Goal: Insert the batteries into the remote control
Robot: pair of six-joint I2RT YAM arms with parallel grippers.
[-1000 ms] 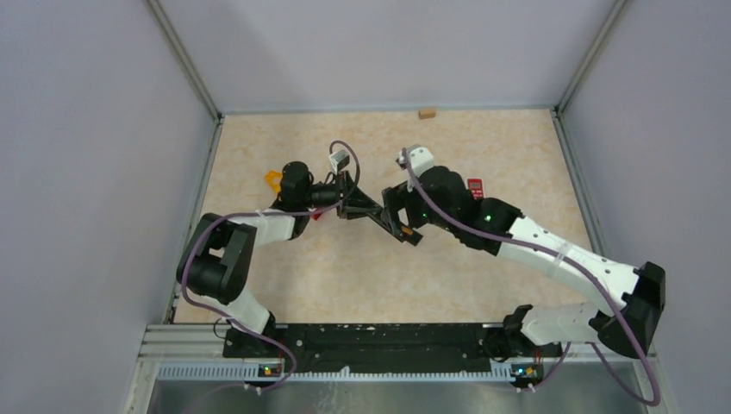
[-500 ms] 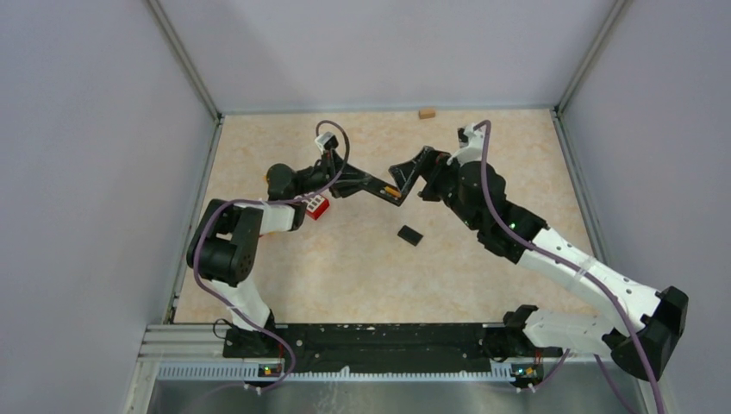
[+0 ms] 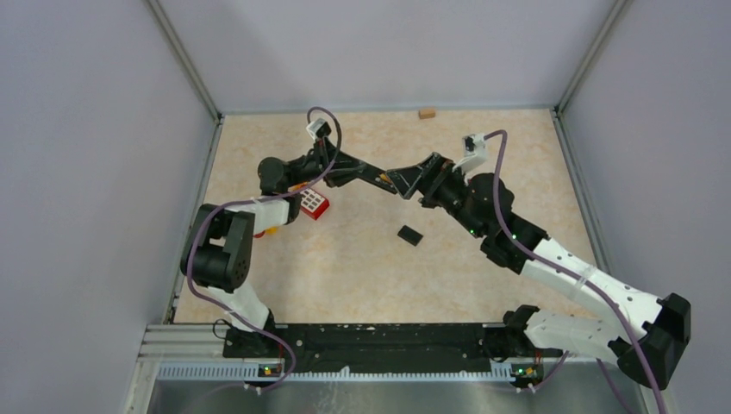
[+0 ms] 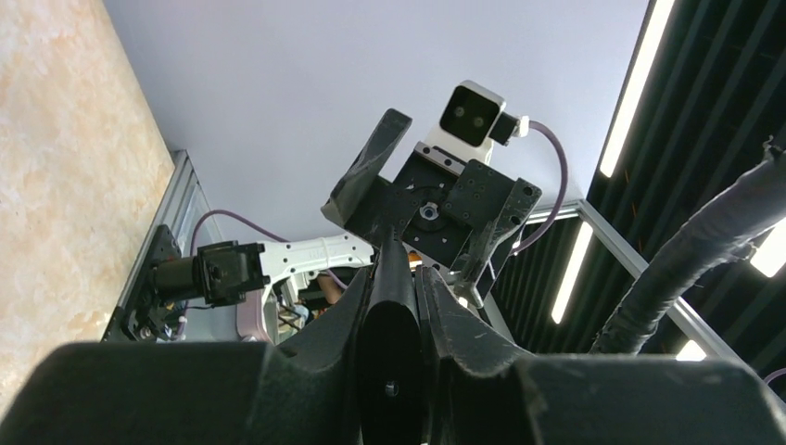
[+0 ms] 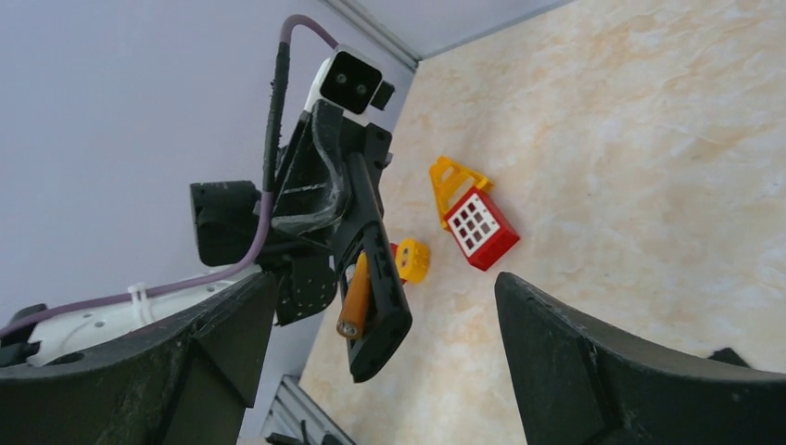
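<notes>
My left gripper [image 3: 346,171] is shut on a black remote control [image 3: 372,177] and holds it in the air above the table. The left wrist view shows the remote [image 4: 389,315] clamped edge-on between the fingers [image 4: 445,311]. In the right wrist view the remote [image 5: 380,306] has its back open, with one orange battery [image 5: 355,298] lying in the compartment, one end sticking out. My right gripper [image 3: 412,178] is open and empty, facing the remote's free end; its jaws stand wide either side of it [image 5: 385,287]. No dark purple-blue batteries show.
A small black flat piece [image 3: 410,235] lies on the table mid-way. A red-and-white toy block [image 3: 314,203] lies below the left arm, also in the right wrist view [image 5: 479,225], with yellow pieces [image 5: 412,260] beside it. A small brown block [image 3: 426,113] sits at the far wall.
Both grippers rose and moved toward the far wall. The left one carried the remote along. The right one came away from the small black piece, which lies uncovered on the table.
</notes>
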